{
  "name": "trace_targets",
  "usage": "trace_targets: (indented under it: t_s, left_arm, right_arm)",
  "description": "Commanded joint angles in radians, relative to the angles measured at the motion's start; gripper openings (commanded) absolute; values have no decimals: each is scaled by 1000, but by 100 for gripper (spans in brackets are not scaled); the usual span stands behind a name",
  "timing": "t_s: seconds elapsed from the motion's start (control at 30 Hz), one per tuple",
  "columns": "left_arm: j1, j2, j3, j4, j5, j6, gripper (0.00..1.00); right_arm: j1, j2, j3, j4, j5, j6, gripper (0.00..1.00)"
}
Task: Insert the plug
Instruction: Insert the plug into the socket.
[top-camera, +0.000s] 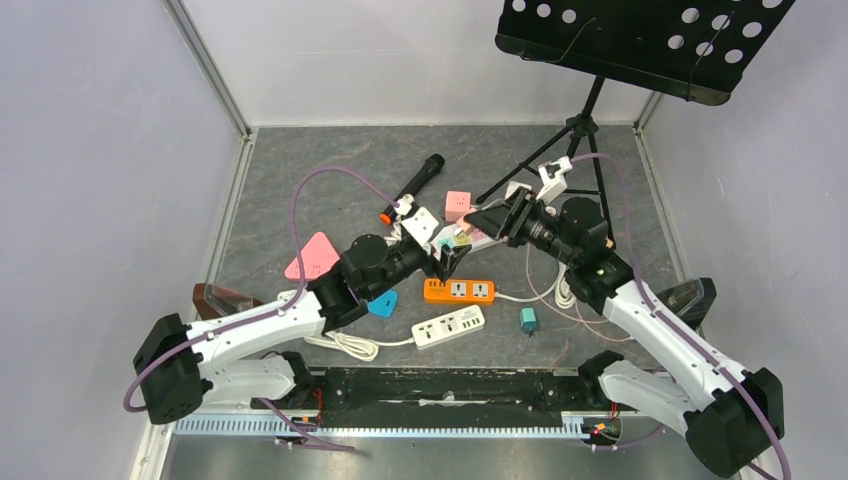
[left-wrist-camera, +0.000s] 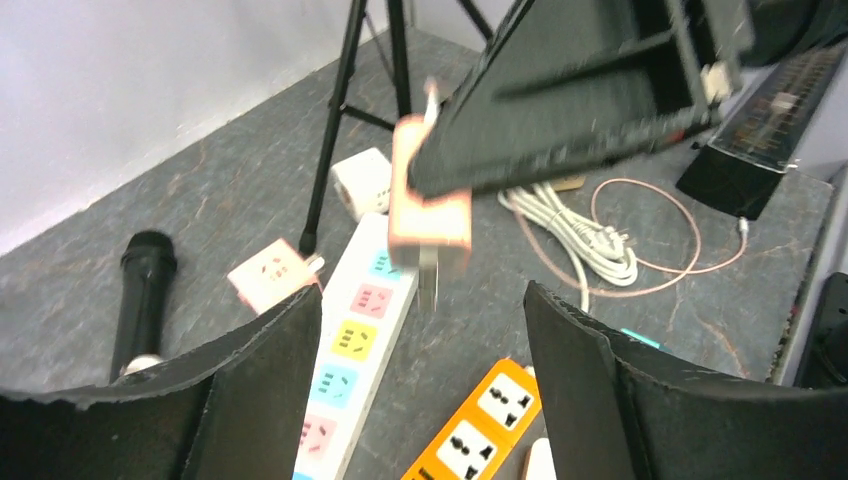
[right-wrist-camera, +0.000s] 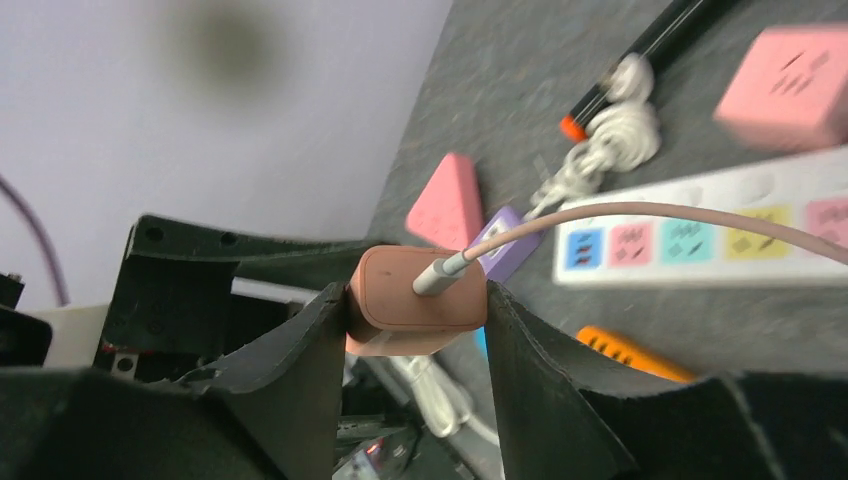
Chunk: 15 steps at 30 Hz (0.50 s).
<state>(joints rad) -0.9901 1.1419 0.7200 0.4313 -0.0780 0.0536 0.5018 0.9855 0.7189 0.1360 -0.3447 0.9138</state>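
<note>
Right end effector (right-wrist-camera: 415, 305) first: found it pinched on the pink charger plug (left-wrist-camera: 430, 215), gripped by two opposite sides, with a pink cable (right-wrist-camera: 650, 215) trailing from the back. Found the left end effector (left-wrist-camera: 420, 295) spread wide, holding nothing, hovering near the plug and facing it.

Looked over the grey counter (left-wrist-camera: 180, 200) next. Saw a long white power strip with pastel sockets (left-wrist-camera: 355, 345) lying under the plug, and an orange power strip (left-wrist-camera: 480, 420) nearer the arms. Saw the plug raised clear of both, prongs (left-wrist-camera: 430, 278) pointing down, roughly over the pastel strip's far half. Could not tell which socket, given the blur.

Judged the step in hand as the end of a handover from left to right. Called for squaring the prongs to one socket's slots, then lowering straight rather than tilted. Called also for bringing the empty left end effector down to pin the strip against sliding under the push. Warranted watching for cable pull twisting the small plug in the grip.
</note>
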Motion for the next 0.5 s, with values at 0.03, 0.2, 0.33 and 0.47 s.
trace_targets:
  t_s: [0.03, 0.2, 0.33, 0.47]
  left_arm:
    - [-2, -99, 24, -166, -171, -110, 80]
    - [-2, -205, -7, -330, -239, -204, 81]
    - [-2, -264, -9, -425, -280, -259, 81]
    - [-2, -289, 1, -512, -272, -280, 81]
  right_arm:
    - [-51, 10, 107, -85, 227, -289, 0]
    - [-72, 94, 110, -72, 453, -566, 0]
    - [-71, 192, 85, -15, 511, -706, 0]
    - [-69, 263, 40, 61, 503, -779, 0]
